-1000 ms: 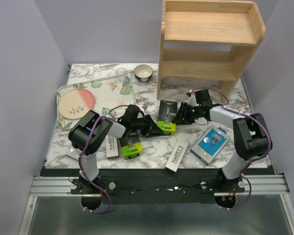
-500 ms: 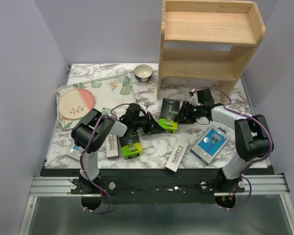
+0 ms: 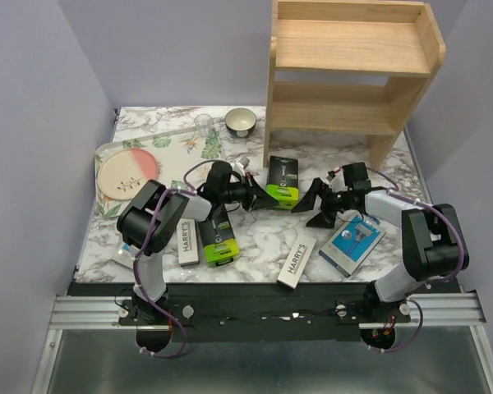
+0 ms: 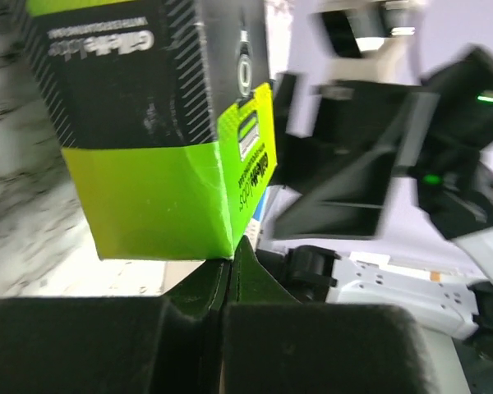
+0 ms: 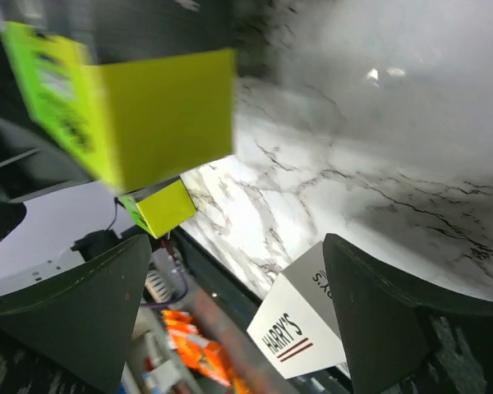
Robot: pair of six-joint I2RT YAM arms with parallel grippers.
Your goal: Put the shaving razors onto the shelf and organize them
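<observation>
Lavender walls (image 3: 33, 123), marble tabletop (image 3: 255, 234)

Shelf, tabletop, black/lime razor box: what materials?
Shelf: light bare wood, visible grain, matte. Tabletop: white with grey veining, glare spots; polished marble or marble-print laminate, can't tell. Black/lime razor box: printed cardboard, judging by crisp folded edges; slight sheen.
</observation>
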